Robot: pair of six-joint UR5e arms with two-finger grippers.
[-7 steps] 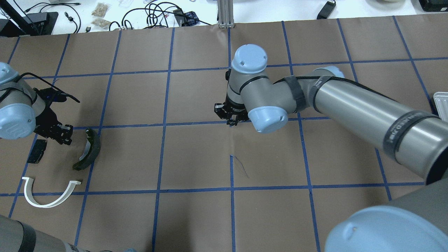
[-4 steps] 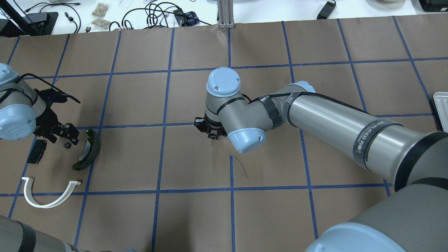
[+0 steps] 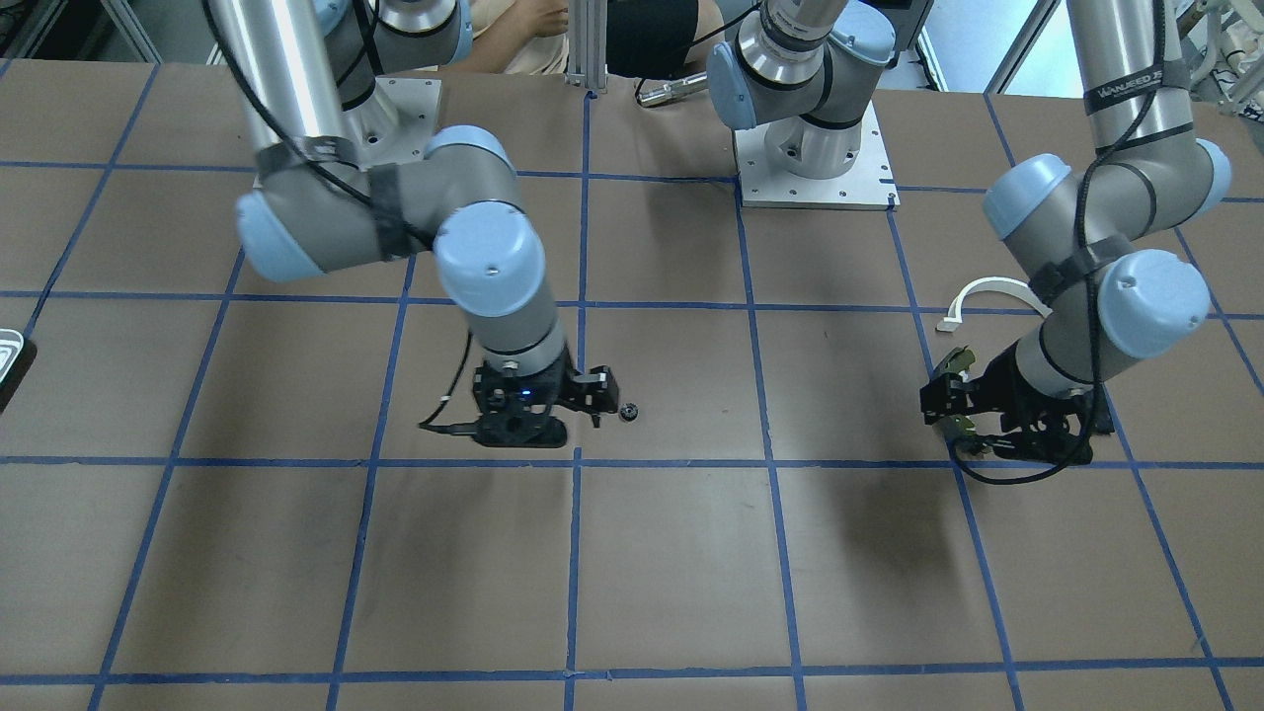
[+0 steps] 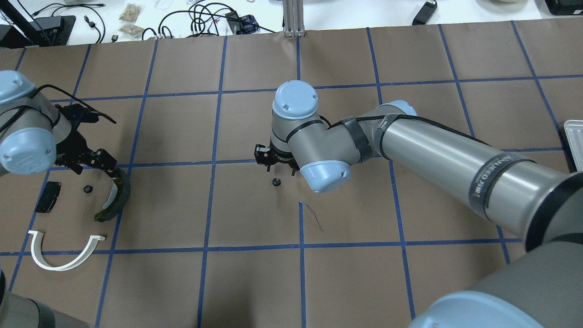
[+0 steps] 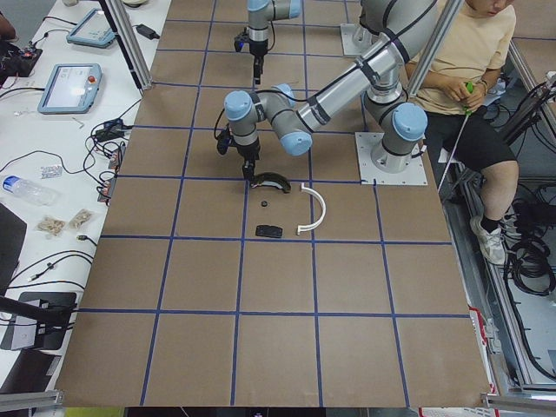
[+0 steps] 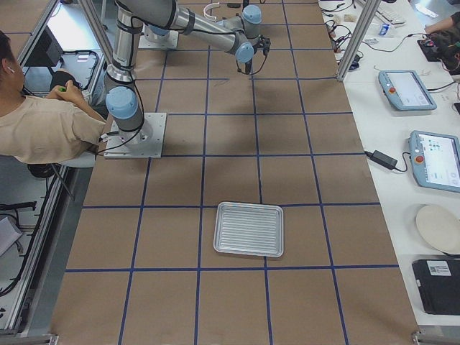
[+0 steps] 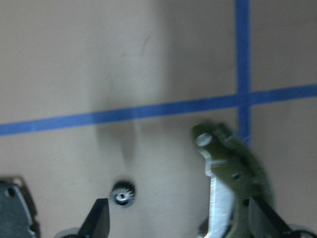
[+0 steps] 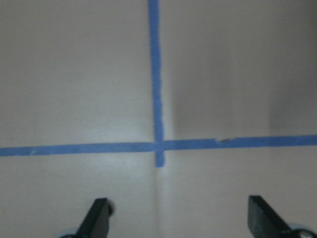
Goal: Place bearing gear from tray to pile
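A small black bearing gear (image 4: 275, 181) lies on the brown paper at the table's middle, also in the front view (image 3: 628, 411). My right gripper (image 4: 273, 166) is open and empty just beyond it; its wrist view (image 8: 181, 223) shows spread fingers over a tape cross. A second gear (image 4: 87, 188) lies in the pile between the black pad (image 4: 48, 197) and the dark brake shoe (image 4: 116, 198), with the white arch (image 4: 63, 255) nearer me. My left gripper (image 4: 102, 161) is open above the pile; its wrist view shows that gear (image 7: 121, 195) and the shoe (image 7: 233, 188). The tray (image 6: 249, 228) is empty.
A sliver of the tray (image 4: 575, 141) shows at the table's right edge. Blue tape lines grid the brown paper. Cables and small bags lie beyond the far edge (image 4: 205, 20). A seated person (image 5: 469, 78) is behind the robot bases.
My right gripper came left over the table's middle, then drew back, leaving a gear on the paper. My left gripper left a gear in the pile and moved up and away.
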